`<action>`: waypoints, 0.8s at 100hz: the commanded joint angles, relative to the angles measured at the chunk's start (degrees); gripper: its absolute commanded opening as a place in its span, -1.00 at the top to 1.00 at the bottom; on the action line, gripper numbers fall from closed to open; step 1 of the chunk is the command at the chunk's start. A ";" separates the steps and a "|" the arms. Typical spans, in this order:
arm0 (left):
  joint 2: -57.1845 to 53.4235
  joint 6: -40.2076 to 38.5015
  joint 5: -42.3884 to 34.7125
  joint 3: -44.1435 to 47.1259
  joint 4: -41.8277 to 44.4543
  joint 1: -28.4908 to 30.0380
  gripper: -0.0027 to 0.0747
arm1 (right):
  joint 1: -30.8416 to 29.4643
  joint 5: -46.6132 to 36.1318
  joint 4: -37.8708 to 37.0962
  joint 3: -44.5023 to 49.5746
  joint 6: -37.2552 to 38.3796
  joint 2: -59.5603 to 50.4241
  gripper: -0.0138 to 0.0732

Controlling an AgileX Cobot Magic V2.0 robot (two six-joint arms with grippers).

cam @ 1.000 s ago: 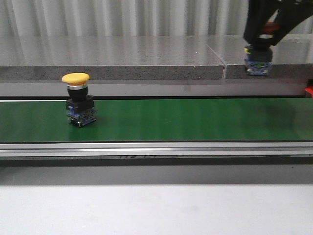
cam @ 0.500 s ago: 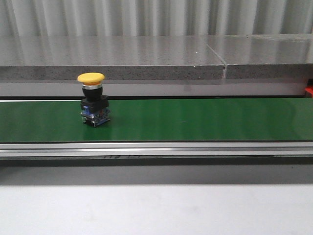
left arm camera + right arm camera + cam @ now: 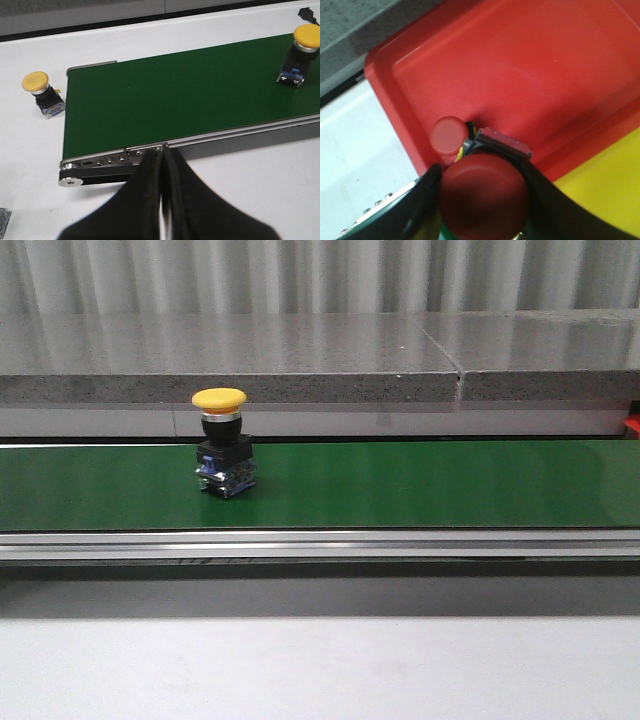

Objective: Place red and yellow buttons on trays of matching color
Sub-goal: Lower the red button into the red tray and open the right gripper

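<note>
White table (image 3: 30, 145) is carrying green conveyor belt (image 3: 175, 95); yellow button (image 3: 43, 94) is standing beside it at nine o'clock.
</note>
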 commanded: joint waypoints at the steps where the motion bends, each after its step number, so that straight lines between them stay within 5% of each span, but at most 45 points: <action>1: 0.17 0.15 -4.22 -1.51 -0.56 -0.45 0.99 | -1.13 -4.10 0.27 -1.55 0.34 -0.88 0.52; 80: 0.17 0.15 -4.22 -1.51 -0.56 -0.45 0.99 | -1.47 -14.66 3.55 -1.61 0.39 12.60 0.52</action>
